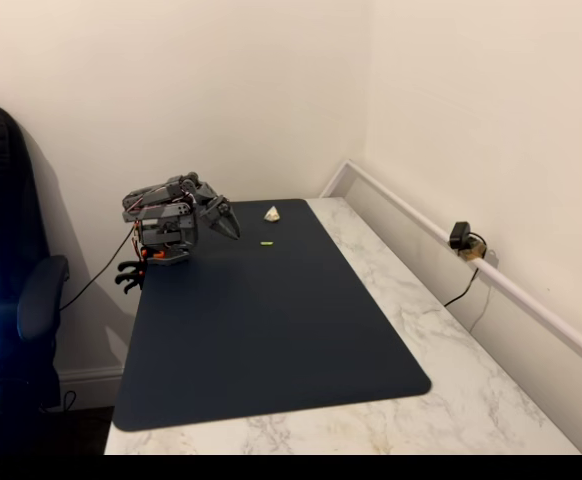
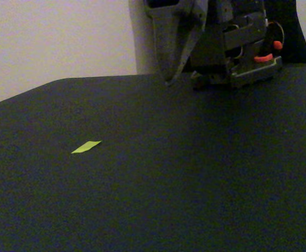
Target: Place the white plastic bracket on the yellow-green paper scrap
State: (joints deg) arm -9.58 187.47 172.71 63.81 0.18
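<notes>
Just right of pincer [image 1: 229, 228], white plastic bracket [image 1: 272, 213], apart

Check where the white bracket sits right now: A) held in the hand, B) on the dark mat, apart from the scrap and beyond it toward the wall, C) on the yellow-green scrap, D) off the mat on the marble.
B: in a fixed view the white plastic bracket lies on the dark mat, apart from the yellow-green paper scrap, with the hand to its left, not touching it.
</notes>
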